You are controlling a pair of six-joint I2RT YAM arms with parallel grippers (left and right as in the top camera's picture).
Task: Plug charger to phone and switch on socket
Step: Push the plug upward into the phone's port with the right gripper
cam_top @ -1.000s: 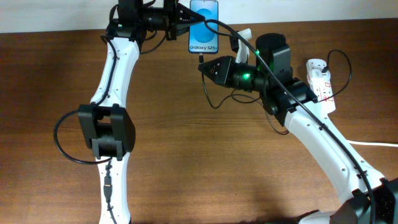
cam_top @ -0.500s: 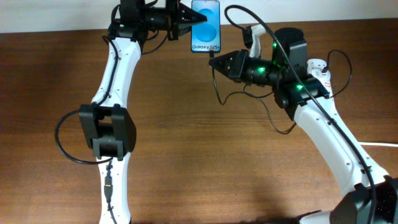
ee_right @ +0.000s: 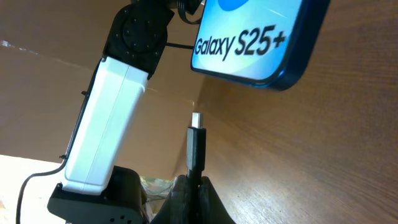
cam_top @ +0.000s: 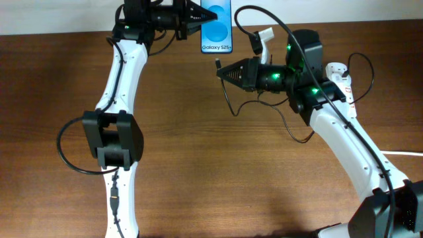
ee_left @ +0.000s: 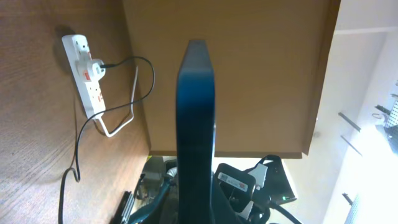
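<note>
My left gripper (cam_top: pixel 198 14) is shut on the phone (cam_top: pixel 217 26) and holds it up at the table's far edge, blue screen facing up and the "Galaxy" text at its near end. In the left wrist view the phone (ee_left: pixel 196 118) shows edge-on. My right gripper (cam_top: pixel 221 71) is shut on the charger's tiny black plug (ee_right: pixel 196 144), whose metal tip points at the phone's bottom edge (ee_right: pixel 252 43) with a short gap between them. The thin black cable (cam_top: pixel 232 106) curls back towards the white socket (cam_top: pixel 340 82) at the right.
The socket also shows in the left wrist view (ee_left: pixel 84 71), with the black cable (ee_left: pixel 134 87) leaving an adapter in it and a thick white cord (ee_left: pixel 115 127). The left arm's white link (ee_right: pixel 106 112) stands to the left of the plug. The wooden table's far edge (cam_top: pixel 330 26) lies just behind the phone.
My right gripper with the plug has shifted slightly right under the phone's bottom edge. The phone has hardly moved. Both grips are unchanged.
</note>
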